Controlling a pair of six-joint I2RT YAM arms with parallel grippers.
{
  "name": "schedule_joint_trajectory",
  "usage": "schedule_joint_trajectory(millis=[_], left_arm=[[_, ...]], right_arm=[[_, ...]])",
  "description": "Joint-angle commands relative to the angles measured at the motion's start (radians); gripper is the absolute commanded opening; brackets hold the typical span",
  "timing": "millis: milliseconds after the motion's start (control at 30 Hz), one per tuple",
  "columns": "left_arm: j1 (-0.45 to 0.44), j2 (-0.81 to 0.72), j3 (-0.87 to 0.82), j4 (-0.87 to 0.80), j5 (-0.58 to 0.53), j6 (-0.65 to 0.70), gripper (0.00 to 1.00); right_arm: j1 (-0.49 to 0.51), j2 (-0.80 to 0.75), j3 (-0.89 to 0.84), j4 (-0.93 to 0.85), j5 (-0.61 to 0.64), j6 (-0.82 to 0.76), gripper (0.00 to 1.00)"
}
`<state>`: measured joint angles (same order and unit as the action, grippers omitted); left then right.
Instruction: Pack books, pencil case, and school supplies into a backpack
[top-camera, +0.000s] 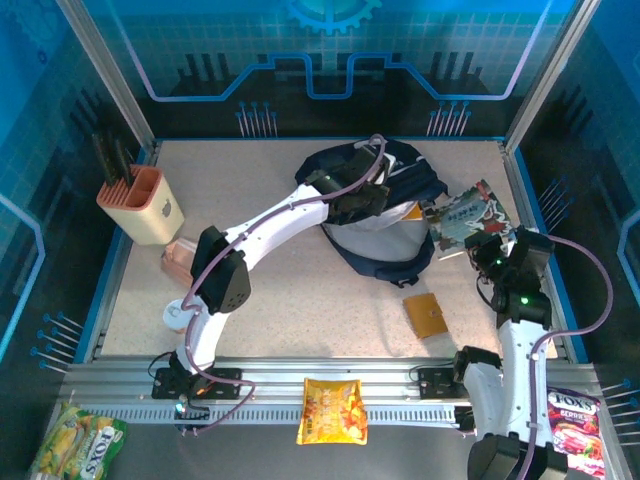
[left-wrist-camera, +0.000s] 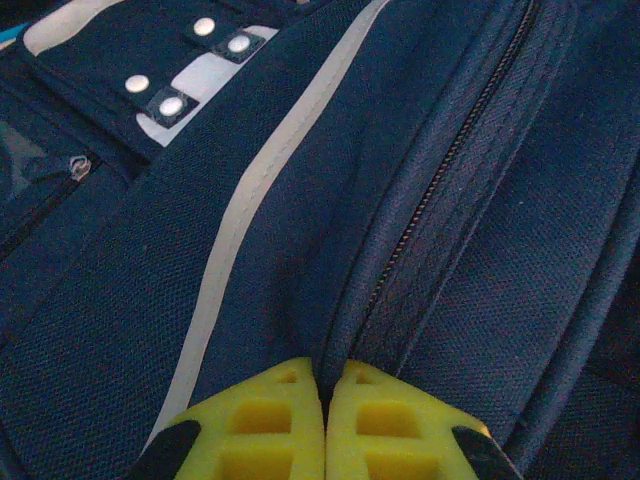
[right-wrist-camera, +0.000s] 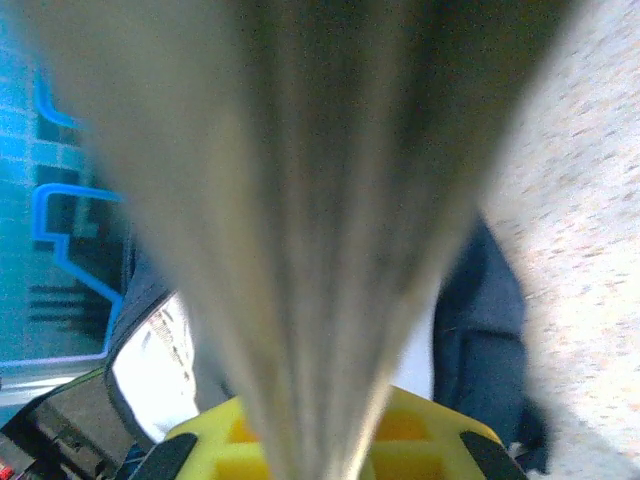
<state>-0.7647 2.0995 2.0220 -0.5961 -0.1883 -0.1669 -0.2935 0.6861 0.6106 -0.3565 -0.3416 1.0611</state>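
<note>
Left gripper (left-wrist-camera: 325, 392) squeezed shut on fold of backpack (top-camera: 385, 240) cloth, right beside zipper (left-wrist-camera: 440, 190). Yellow fingers (left-wrist-camera: 270, 425) met tip to tip. Right gripper (right-wrist-camera: 312, 448) pinched books (top-camera: 468, 215) tight, pages seen edge-on from wrist. Seen from above, books were held up just beside backpack's right side. Backpack lay at far middle of table (top-camera: 290, 290). Tan square piece (top-camera: 425, 315) lay flat nearer, apart from backpack. Peach holder (top-camera: 140, 205) stood far left. Yellow snack bag (top-camera: 332, 410) lay on near rail.
</note>
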Motion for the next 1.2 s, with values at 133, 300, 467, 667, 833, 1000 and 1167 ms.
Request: schedule_joint_trajectory(millis=[133,300,467,667,833,1000,1167], left_arm=[[0.008,-0.151,-0.018,0.194,0.039,-0.027,0.00],[0.008,-0.187,-0.074,0.246,0.041,-0.052,0.00],[0.008,-0.194,-0.082,0.235,0.045,-0.057,0.00],[0.008,-0.204,-0.087,0.233,0.046,-0.070,0.00],[0.013,-0.213,-0.090,0.228,0.044,-0.083,0.00],[0.023,-0.219,-0.094,0.217,0.048,-0.101,0.00],[0.033,-0.226,-0.107,0.216,0.053,-0.119,0.00]], right_arm=[[0.134,0.080,-0.067,0.340,-0.112,0.198,0.00],[0.251,0.165,-0.091,0.429,-0.049,0.218,0.00],[0.321,0.239,-0.108,0.488,0.019,0.225,0.00],[0.383,0.383,-0.115,0.590,0.095,0.264,0.00],[0.393,0.566,-0.068,0.743,0.071,0.299,0.00],[0.397,0.771,-0.004,0.901,0.021,0.360,0.00],[0.405,0.940,0.076,1.009,-0.040,0.392,0.06]])
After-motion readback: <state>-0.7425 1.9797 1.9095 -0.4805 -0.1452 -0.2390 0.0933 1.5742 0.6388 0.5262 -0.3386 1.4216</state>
